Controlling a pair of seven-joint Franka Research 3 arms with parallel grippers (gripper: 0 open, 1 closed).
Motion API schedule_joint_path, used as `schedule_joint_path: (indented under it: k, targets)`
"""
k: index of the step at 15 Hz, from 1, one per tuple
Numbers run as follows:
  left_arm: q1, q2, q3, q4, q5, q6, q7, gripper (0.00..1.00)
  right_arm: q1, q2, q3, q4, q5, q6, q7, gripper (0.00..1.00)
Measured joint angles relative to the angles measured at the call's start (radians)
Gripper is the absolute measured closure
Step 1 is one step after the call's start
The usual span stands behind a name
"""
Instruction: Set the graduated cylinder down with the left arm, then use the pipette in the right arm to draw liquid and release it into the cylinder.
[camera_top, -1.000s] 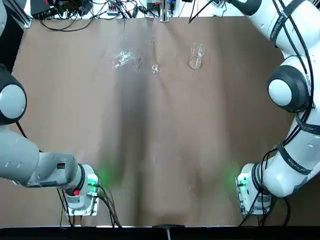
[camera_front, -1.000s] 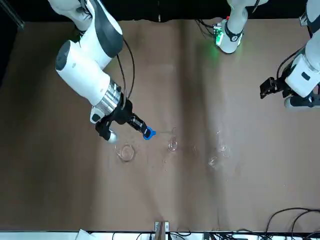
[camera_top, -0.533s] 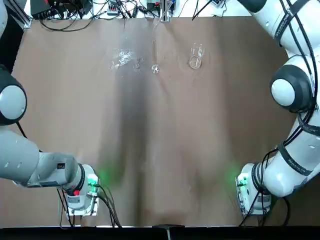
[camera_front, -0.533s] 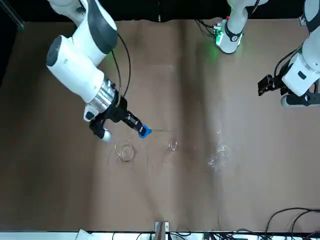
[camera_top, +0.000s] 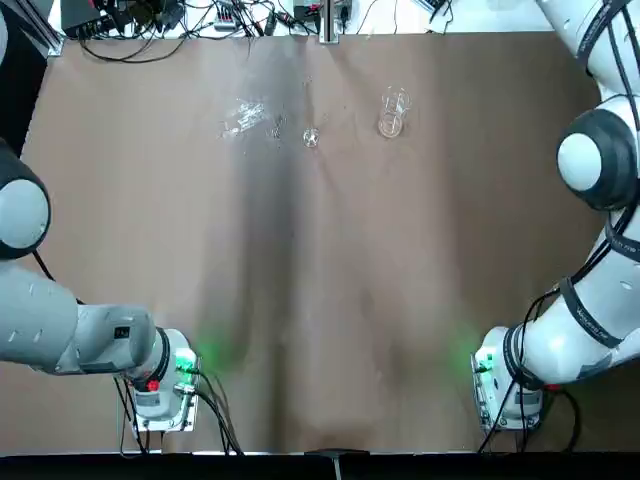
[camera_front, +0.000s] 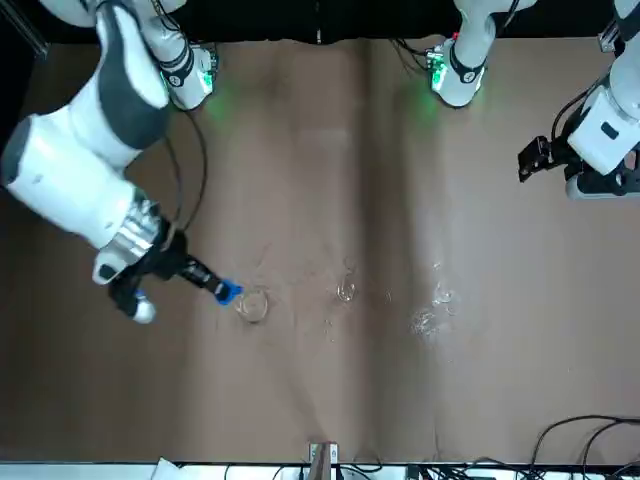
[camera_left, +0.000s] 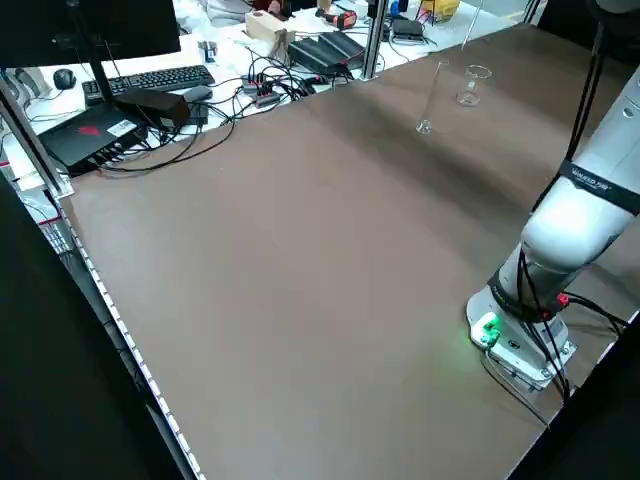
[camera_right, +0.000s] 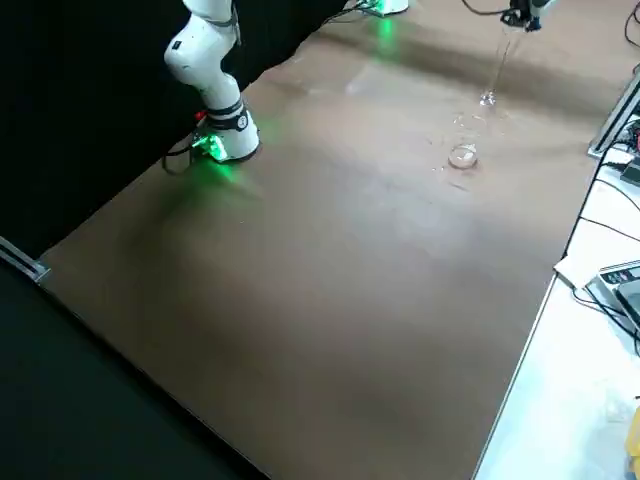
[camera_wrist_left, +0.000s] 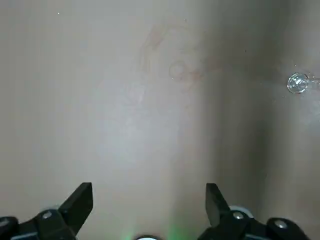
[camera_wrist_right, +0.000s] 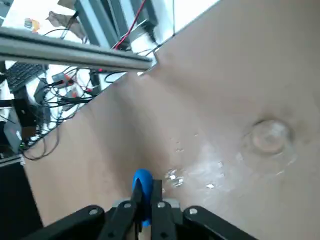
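**A:** Where does the graduated cylinder (camera_left: 431, 97) stand?

**B:** On its foot near the tabletop's (camera_top: 320, 300) far edge, about midway along it. Nothing is touching it. Its long axis is vertical and the mouth faces up. The left gripper (camera_wrist_left: 147, 197) hangs well apart from it, over the robot's left edge. Its jaws are spread wide and hold nothing.

**A:** So that half looks done. And the pipette (camera_front: 228, 292)?

**B:** It is in the right gripper (camera_front: 205, 282), whose jaws are closed on it at the blue bulb. In the front view the bulb sits just beside the beaker (camera_front: 252, 305), on the side towards the robot's right edge. The bulb leads towards the beaker and the pipette looks closer to lying flat than upright. The glass stem is too faint for me to say where the tip is.

**A:** So the step in hand is the draw, I'd judge. How should it go?

**B:** Tip the pipette until the stem points down and centre it over the beaker's mouth. Lower it straight, without knocking the rim. The beaker is light and clear, so a sideways nudge would slide it. Squeeze before the tip goes under and release slowly.

**A:** And afterwards?

**B:** Keep the stem vertical on the way across. The cylinder's mouth is narrow and its foot is small, so approach from above, never from the side.
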Motion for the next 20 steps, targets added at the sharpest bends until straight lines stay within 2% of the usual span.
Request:
schedule_joint_path:
  k: [4,9,20]
  targets:
    - [0.000,-0.001,-0.001,-0.001,0.000,0.000,0.000,0.00,-0.070,0.001,-0.001,-0.021,-0.001,-0.012,-0.170,0.92]
    - [0.000,0.000,-0.002,-0.004,0.000,-0.001,0.000,0.00,-0.111,0.004,-0.002,-0.085,-0.003,-0.012,-0.305,0.92]
    - [0.002,0.013,-0.002,-0.006,0.000,-0.001,0.000,0.00,-0.117,0.029,0.006,-0.155,-0.100,0.007,-0.383,0.92]
